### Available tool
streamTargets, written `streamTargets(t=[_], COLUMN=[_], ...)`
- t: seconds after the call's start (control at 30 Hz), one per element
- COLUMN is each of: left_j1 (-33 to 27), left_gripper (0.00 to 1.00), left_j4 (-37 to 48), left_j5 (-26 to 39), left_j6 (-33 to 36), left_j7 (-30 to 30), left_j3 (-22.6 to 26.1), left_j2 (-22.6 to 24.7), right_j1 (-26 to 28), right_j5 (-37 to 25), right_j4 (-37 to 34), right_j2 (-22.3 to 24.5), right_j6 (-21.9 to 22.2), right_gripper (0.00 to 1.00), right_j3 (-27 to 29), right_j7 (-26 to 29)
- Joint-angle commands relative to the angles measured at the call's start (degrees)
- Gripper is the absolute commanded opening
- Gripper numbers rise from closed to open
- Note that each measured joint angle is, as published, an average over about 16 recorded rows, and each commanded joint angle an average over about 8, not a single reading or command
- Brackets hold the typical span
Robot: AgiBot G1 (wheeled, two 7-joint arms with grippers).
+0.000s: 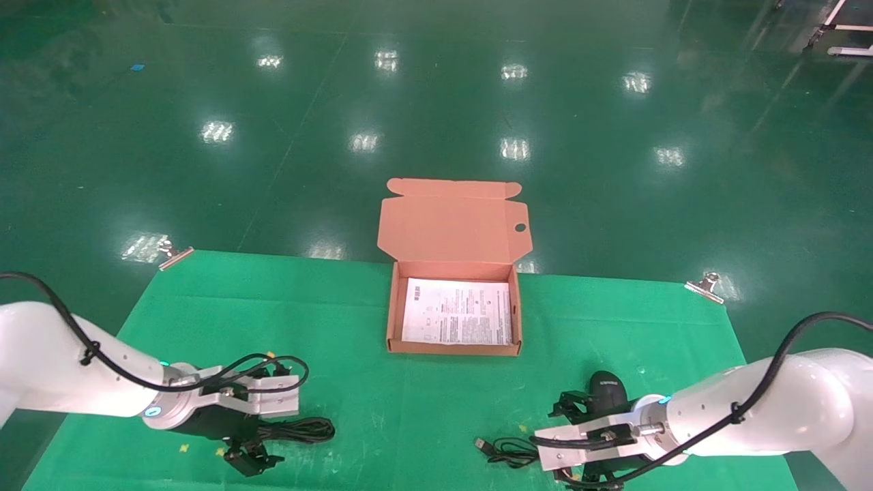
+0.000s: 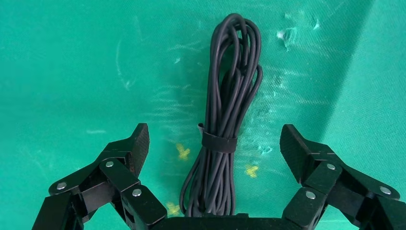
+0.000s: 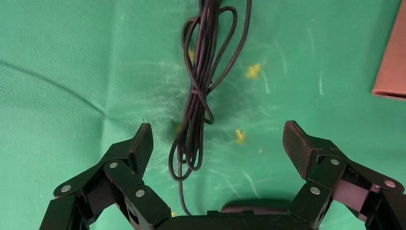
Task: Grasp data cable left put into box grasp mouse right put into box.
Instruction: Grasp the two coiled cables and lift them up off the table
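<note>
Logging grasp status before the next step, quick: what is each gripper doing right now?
Left gripper: open, empty, fingers either side of the data cable.
Right gripper: open, empty, over the mouse and its cord.

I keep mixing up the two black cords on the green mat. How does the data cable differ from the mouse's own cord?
The data cable is a thicker cord in tidy long loops, cinched by a flat black band; the mouse cord is thinner, looser, and twisted around itself at mid-length. The data cable lies under the left end effector; the mouse cord runs from the mouse near the right end effector and ends in a USB plug. Both are black, bundled and ungrasped.
</note>
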Motion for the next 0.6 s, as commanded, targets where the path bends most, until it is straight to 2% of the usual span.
streamTargets(t=[0.03, 0.07, 0.1, 0.13, 0.6], left_j1=[-0.2, -0.3, -0.3, -0.4, -0.5], left_gripper=[0.21, 0.09, 0.02, 0.0, 0.0], left_j4=[0.9, 1.3, 1.6, 1.8, 1.7], left_j5=[0.0, 0.0, -0.1, -0.1, -0.2], left_j6=[-0.1, -0.2, -0.2, -0.3, -0.3], left_j7=[0.7, 0.9, 1.0, 1.1, 1.0], left_j3=[0.0, 0.0, 0.0, 0.0, 0.0], left_j2=[0.2, 0.3, 0.4, 0.4, 0.4], right_j1=[-0.1, -0.1, -0.2, -0.2, -0.3], right_j5=[-0.1, -0.2, -0.2, -0.2, -0.3], right_j4=[-0.6, -0.8, -1.0, -1.2, -1.1], right_j2=[-0.4, -0.5, -0.6, -0.7, -0.6], right_j6=[0.6, 0.8, 1.0, 1.1, 1.2], right_gripper=[0.04, 0.0, 0.0, 0.0, 0.0], right_j3=[0.0, 0.0, 0.0, 0.0, 0.0], right_j7=[-0.6, -0.7, -0.8, -0.8, -0.8])
